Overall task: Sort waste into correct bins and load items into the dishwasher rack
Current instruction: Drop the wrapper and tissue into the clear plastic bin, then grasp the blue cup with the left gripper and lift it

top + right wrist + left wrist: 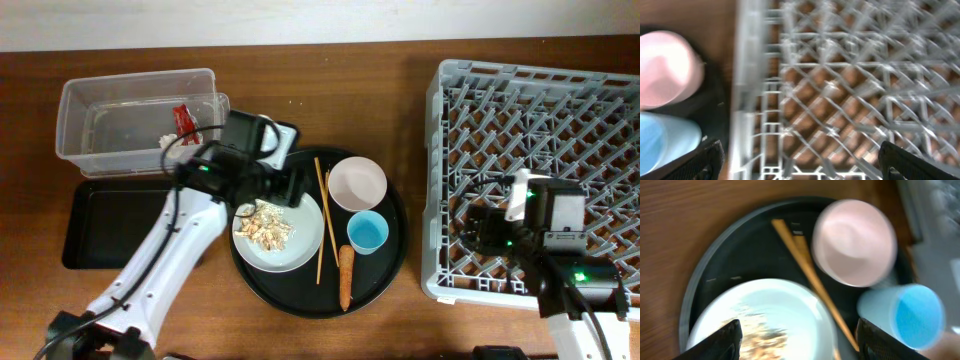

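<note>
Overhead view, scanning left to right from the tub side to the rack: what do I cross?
From the left: clear tub → plate → chopsticks → blue cup → dishwasher rack. The rectangular black tray, bowl and carrot overlap others, so they are left out.

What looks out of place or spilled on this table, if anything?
Nothing looks spilled or broken. The food scraps sit heaped on the plate. The oddest bit is the carrot, lying bare on the round black tray beside the blue cup, not on any dish.
</note>
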{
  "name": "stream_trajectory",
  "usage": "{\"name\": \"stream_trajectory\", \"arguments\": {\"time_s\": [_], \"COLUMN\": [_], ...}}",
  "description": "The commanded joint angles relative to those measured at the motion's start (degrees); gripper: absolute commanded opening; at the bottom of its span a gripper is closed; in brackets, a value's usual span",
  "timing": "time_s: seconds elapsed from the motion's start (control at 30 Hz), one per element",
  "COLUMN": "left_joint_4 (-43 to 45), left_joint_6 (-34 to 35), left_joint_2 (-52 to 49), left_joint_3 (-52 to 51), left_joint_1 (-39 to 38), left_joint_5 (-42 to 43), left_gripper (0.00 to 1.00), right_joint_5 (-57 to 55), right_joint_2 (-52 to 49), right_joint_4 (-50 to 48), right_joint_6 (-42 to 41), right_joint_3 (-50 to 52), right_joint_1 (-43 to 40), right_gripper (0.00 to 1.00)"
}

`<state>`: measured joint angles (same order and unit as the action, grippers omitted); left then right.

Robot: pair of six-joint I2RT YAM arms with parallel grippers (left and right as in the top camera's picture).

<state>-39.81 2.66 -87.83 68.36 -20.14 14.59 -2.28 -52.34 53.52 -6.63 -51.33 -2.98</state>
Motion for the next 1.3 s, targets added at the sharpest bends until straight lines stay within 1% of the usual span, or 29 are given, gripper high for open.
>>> {"name": "stream_trajectory", "arguments": {"time_s": [0.0, 0.07, 0.13, 0.2, 0.23, 0.3, 0.33, 0.4, 0.47, 0.5, 0.6, 0.63, 0.67, 0.7, 0.73, 0.8, 0.87, 0.9, 0.93, 1.0, 1.07, 1.1, 1.2, 1.27], "left_joint_4": [0.39, 0.85, 1.90, 3.17, 3.91, 4.98, 5.35, 5.29, 5.18, 4.63, -2.51, -5.62, -7.32, -7.85, -7.82, -7.87, -7.80, -7.80, -7.72, -7.06, -6.93, -6.91, -6.86, -6.54], "left_joint_6": [-1.16, -1.16, -1.14, -1.14, -1.14, -1.11, -0.92, -0.92, -0.90, -0.92, -0.94, -0.92, -0.85, -0.48, -0.48, -0.50, -0.52, -0.52, -0.52, -0.52, -0.52, -0.50, -0.48, -0.46], "left_joint_2": [-0.35, -2.99, -6.86, -10.95, -12.61, -14.36, -15.26, -16.63, -16.61, -16.50, -14.27, -12.28, -10.38, -7.98, -6.49, -6.67, -7.85, -8.28, -8.76, -9.60, -10.38, -11.19, -11.80, -11.80], "left_joint_3": [-0.22, -0.22, -0.22, -0.22, -0.22, -0.22, -0.22, -0.22, 0.46, 1.29, 9.16, 12.94, 14.69, 15.32, 15.32, 15.26, 15.26, 15.26, 15.26, 15.26, 15.26, 15.26, 15.26, 15.26], "left_joint_1": [-8.15, -11.82, -14.64, -17.59, -18.73, -19.45, -19.52, -19.50, -19.45, -19.45, -18.97, -17.03, -14.73, -11.02, -5.81, 1.36, 8.22, 9.09, 9.11, 8.92, 7.63, 6.16, 4.11, 2.97], "left_joint_5": [0.68, 0.68, 0.70, 0.68, 0.66, 0.66, 0.68, 0.68, 0.70, 0.70, 0.70, 0.72, 1.09, 3.76, 12.39, 28.35, 42.29, 44.85, 47.34, 51.95, 53.37, 53.40, 54.95, 55.28], "left_gripper": [0.73, 0.72, 0.71, 0.66, 0.65, 0.50, 0.38, 0.09, 0.01, 0.00, 0.00, 0.00, 0.00, 0.00, 0.00, 0.00, 0.00, 0.00, 0.00, 0.00, 0.00, 0.00, 0.00, 0.00], "right_joint_5": [-4.39, -2.27, -2.03, -2.03, -2.03, -2.03, -2.03, -2.05, -2.05, -2.08, -2.05, -1.95, 0.63, 9.14, 20.72, 35.95, 55.52, 61.53, 71.06, 77.44, 80.43, 81.00, 81.18, 81.24], "right_joint_2": [0.26, 0.22, 0.22, 0.22, 0.22, 0.22, 0.20, 0.20, 0.20, 0.20, 0.22, 0.22, 0.20, 0.20, 0.20, -0.98, -5.97, -8.20, -12.28, -18.23, -22.08, -23.04, -23.04, -23.04], "right_joint_4": [3.48, 4.61, 4.61, 4.61, 4.61, 4.59, 4.61, 4.61, 4.59, 4.61, 4.57, 4.55, 4.00, 1.57, -1.86, -6.54, -10.73, -11.69, -12.66, -15.91, -21.44, -24.55, -32.28, -33.46], "right_joint_6": [-5.03, -4.72, -4.59, -4.61, -4.61, -4.61, -4.61, -4.59, -4.61, -4.59, -4.59, -4.59, -3.63, 1.18, 5.92, 9.88, 10.97, 11.21, 15.50, 15.65, 15.63, 15.63, 14.93, 14.91], "right_joint_3": [-0.74, -0.74, -0.74, -0.74, -0.74, -0.74, -0.74, -0.74, -0.74, -0.74, -0.74, -0.74, -0.74, -0.74, -0.74, -0.74, -0.74, -0.74, -0.74, -0.74, -0.74, -0.74, -0.74, -0.74], "right_joint_1": [-9.68, -14.86, -15.52, -15.52, -15.52, -15.52, -15.52, -15.52, -15.52, -15.52, -15.52, -15.52, -15.52, -15.43, -15.41, -15.41, -15.39, -15.30, -14.29, -9.84, -3.74, -0.50, 4.90, 6.75], "right_gripper": [0.98, 0.98, 0.98, 0.98, 0.98, 0.98, 0.98, 0.98, 0.98, 0.98, 0.98, 0.98, 0.98, 0.98, 0.98, 0.98, 0.98, 0.98, 0.98, 0.98, 0.98, 0.98, 0.98, 0.99]}}
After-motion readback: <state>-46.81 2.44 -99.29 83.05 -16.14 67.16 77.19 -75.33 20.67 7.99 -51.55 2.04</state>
